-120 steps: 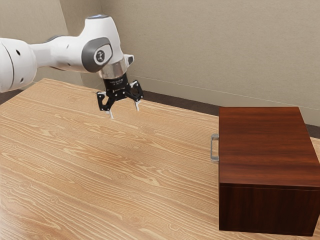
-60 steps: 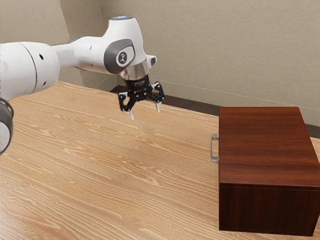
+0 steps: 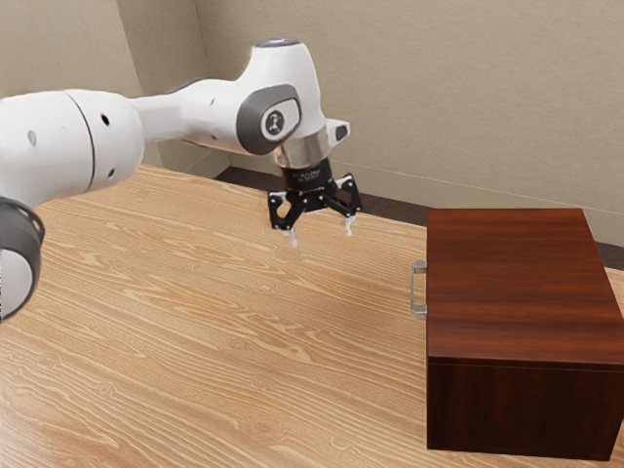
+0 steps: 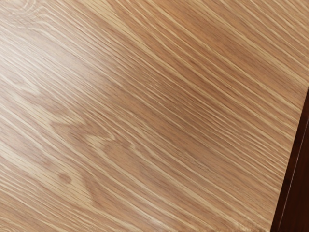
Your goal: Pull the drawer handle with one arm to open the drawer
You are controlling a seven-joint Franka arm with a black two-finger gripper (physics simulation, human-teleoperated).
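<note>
Item: my black two-finger pincer [image 3: 321, 234], fingers spread wide, empty, above the light oak desk [image 3: 175, 331]; grey metal bar handle [image 3: 418, 288] on the dark red-brown wooden drawer box [image 3: 522, 292], well apart from me; drawer appears shut; approach, grasp and pull all outstanding.

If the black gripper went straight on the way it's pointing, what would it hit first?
Probably the light wooden tabletop: the black gripper points down at bare wood, short of the dark brown drawer box.
</note>
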